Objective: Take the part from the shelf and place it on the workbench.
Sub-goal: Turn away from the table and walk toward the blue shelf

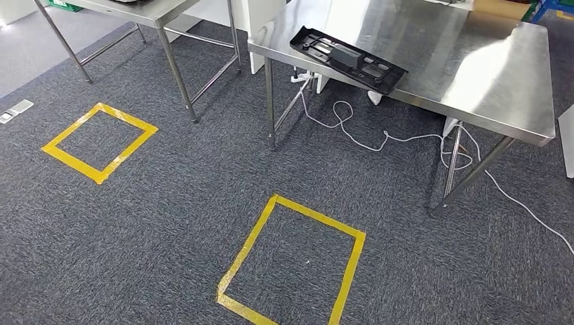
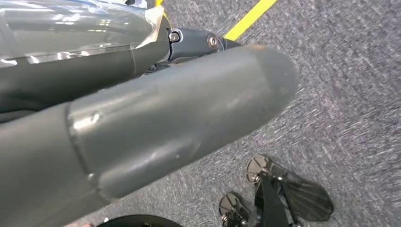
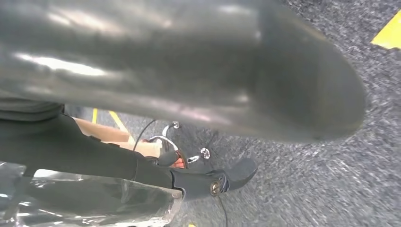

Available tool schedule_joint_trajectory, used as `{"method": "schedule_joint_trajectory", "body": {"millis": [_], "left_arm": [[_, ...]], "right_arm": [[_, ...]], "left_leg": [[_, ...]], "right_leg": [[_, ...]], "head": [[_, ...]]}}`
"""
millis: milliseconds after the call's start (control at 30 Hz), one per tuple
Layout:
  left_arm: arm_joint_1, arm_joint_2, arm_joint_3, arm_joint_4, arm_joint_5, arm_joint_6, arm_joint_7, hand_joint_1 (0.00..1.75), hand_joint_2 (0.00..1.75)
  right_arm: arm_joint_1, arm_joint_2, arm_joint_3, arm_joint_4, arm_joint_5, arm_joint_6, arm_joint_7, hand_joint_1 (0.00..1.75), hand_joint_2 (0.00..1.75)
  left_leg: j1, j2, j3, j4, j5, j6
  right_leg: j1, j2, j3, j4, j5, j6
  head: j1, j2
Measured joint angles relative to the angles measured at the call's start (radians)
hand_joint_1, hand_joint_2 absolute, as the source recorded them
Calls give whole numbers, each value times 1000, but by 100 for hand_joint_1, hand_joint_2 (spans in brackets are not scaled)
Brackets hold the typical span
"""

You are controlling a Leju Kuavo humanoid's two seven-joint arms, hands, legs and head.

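1. Lying flat on our workbench [image 1: 474, 74], the part [image 1: 348, 59] is a long black moulded plastic panel with ribs and rectangular recesses, set slantwise near the front-left edge of the top.
2. We see the workbench as brushed stainless steel, glossy with glare, on thin tubular legs.
3. A white cable [image 1: 379, 139] loops over the carpet beneath it.
4. A second steel table [image 1: 159, 13] stands to the left, apart from the first.
5. Two yellow tape squares [image 1: 99, 142] mark the speckled grey carpet [image 1: 169, 223].
6. Our left hand [image 2: 179, 118] shows a smooth, rounded grey thumb; we cannot tell how its fingers lie.
7. Our right hand [image 3: 198, 61] is a blurred glossy grey bulk; its state we cannot tell either.
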Motion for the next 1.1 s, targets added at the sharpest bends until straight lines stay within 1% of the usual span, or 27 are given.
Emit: {"method": "schedule_joint_trajectory", "body": {"millis": [67, 100, 167, 233, 267, 300, 333, 367, 400, 433, 467, 500, 533, 567, 633, 667, 700, 733, 767, 800, 833, 867, 900, 967, 1000, 1067, 1100], "left_arm": [[0, -1, 0, 0, 0, 0, 0, 0, 0], [1, -1, 0, 0, 0, 1, 0, 0, 0], [0, -2, 0, 0, 0, 2, 0, 0, 0], [-1, -3, 0, 0, 0, 4, 1, 0, 0], [-1, -4, 0, 0, 0, 6, 2, 0, 0], [0, -5, 0, 0, 0, 8, 2, 0, 0], [0, -6, 0, 0, 0, 10, 3, 0, 0], [0, -7, 0, 0, 0, 12, 3, 0, 0], [0, -8, 0, 0, 0, 14, 3, 0, 0], [0, -9, 0, 0, 0, 16, 3, 0, 0], [0, -9, 0, 0, 0, 17, 3, 0, 0], [0, -9, 0, 0, 0, 18, 3, 0, 0], [1, -10, 0, 0, 0, 18, 3, 0, 0], [2, -9, 0, 0, 0, 18, 3, 0, 0], [3, -9, 0, 0, 0, 19, 3, 0, 0], [2, -8, 0, 0, 0, 19, 3, 0, 0], [1, -8, 0, 0, 0, 19, 2, 0, 0], [1, -8, 0, 0, 0, 19, 2, 0, 0], [1, -8, 1, 0, 0, 20, 2, 0, 0], [2, -8, 1, 0, 0, 21, 2, 0, 0], [2, -7, 1, 0, 1, 22, 4, 0, 0], [3, -7, 1, 0, 2, 25, 6, 0, 0], [2, -6, 2, 0, 4, 28, 9, 0, 0], [0, -6, 2, 0, 6, 34, 13, 0, 0], [-1, -6, 2, 0, 7, 35, 14, 0, 0], [-2, -6, 4, 0, 7, 36, 16, 0, 0], [-2, -6, 5, 0, 7, 37, 16, 0, 0]], "right_arm": [[-3, -1, 0, 0, 1, 0, -2, 0, 0], [-3, -1, 0, 0, 2, 0, -2, 0, 0], [-2, -3, 0, 0, 6, 0, -3, 0, 0], [-1, -4, 0, 0, 11, 3, -3, 0, 0], [0, -6, 0, 0, 14, 5, -3, 0, 0], [1, -7, 0, 0, 16, 7, -2, 0, 0], [2, -8, 0, 0, 18, 9, -1, 0, 0], [2, -10, 0, 0, 20, 10, 0, 0, 0], [2, -11, 0, 1, 22, 10, 1, 0, 0], [2, -12, 0, 1, 23, 11, 2, 0, 0], [1, -13, 0, 1, 24, 12, 3, 0, 0], [0, -13, 0, 2, 24, 12, 3, 0, 0], [-2, -13, 0, 2, 24, 12, 4, 0, 0], [-3, -13, 0, 2, 25, 13, 5, 0, 0], [-3, -12, 0, 2, 27, 15, 6, 0, 0], [-2, -12, 0, 2, 28, 16, 7, 0, 0], [-1, -12, 0, 2, 30, 18, 7, 0, 0], [1, -12, 0, 2, 30, 19, 8, 0, 0], [2, -12, 0, 2, 31, 19, 8, 0, 0], [2, -13, 0, 2, 32, 19, 8, 0, 0], [2, -13, 0, 2, 34, 20, 8, 0, 0], [1, -12, 0, 2, 36, 20, 8, 0, 0], [0, -12, 1, 2, 39, 21, 8, 0, 0], [-3, -11, 1, 2, 45, 22, 9, 0, 0], [-5, -11, 1, 2, 48, 22, 9, 0, 0], [-9, -10, 2, 2, 52, 24, 10, 0, 0], [-12, -9, 4, 1, 56, 25, 10, 0, 0]], "left_leg": [[-3, -18, 0, -8, 6, 15], [-2, -26, 2, -15, 12, 24], [1, -42, 4, -24, 22, 37], [-1, -61, -1, -25, 25, 43], [-3, -73, -2, -25, 25, 44], [-3, -85, -2, -24, 26, 44], [-4, -97, -2, -23, 26, 44], [-4, -109, -1, -23, 27, 43], [-5, -120, -1, -21, 27, 41], [-7, -129, -2, -18, 27, 38], [-9, -136, -4, -16, 27, 34], [-11, -143, -5, -15, 27, 28], [-11, -150, -7, -15, 27, 23], [-9, -152, -9, -13, 26, 18], [-7, -122, -27, 23, 1, 7], [-5, -97, -49, 70, -28, 2], [-3, -72, -80, 134, -65, -4], [1, -59, -113, 204, -98, -10], [5, -53, -140, 257, -117, -15], [9, -49, -151, 278, -117, -19], [13, -45, -141, 259, -99, -22], [16, -37, -110, 203, -68, -23], [18, -19, -68, 127, -37, -23], [16, 10, -5, 19, -2, -18], [12, 15, 5, 0, 0, -12], [5, -5, 3, -2, 2, 2], [3, -14, 3, -7, 5, 10]], "right_leg": [[1, -7, 4, 0, -3, 12], [1, 5, 0, 11, -11, 17], [-2, 47, -41, 98, -58, 14], [-3, 73, -110, 237, -115, 9], [-2, 76, -135, 282, -126, 12], [-2, 79, -142, 291, -120, 18], [-2, 82, -128, 257, -98, 26], [-3, 91, -98, 189, -64, 33], [-3, 109, -64, 113, -33, 37], [-3, 123, -39, 52, -8, 35], [-2, 134, -24, 14, 5, 30], [0, 138, -21, 2, 9, 21], [2, 129, -18, 1, 11, 13], [-3, 121, -15, -1, 13, 5], [-11, 102, -8, -6, 20, -11], [-15, 91, -7, -8, 21, -19], [-13, 80, -7, -8, 21, -23], [-12, 68, -8, -8, 21, -27], [-11, 56, -9, -8, 20, -28], [-11, 46, -10, -7, 19, -27], [-11, 36, -10, -7, 18, -26], [-12, 28, -8, -7, 16, -23], [-11, 20, -5, -7, 14, -19], [-4, 7, 0, -6, 7, -8], [0, 0, 2, -6, 4, -1], [3, -14, 8, -8, 0, 11], [2, -9, 8, -2, -5, 16]], "head": [[0, 0], [1, 0], [3, 0], [3, 0], [3, 0], [4, 0], [4, 0], [4, 0], [4, 0], [4, 0], [4, 0], [4, 0], [3, 0], [3, 0], [1, 0], [0, 0], [-2, 0], [-3, 0], [-3, 0], [-3, 0], [-3, 0], [-3, 0], [-4, 0], [-3, 0], [-2, 0], [0, 0], [0, 0]]}}
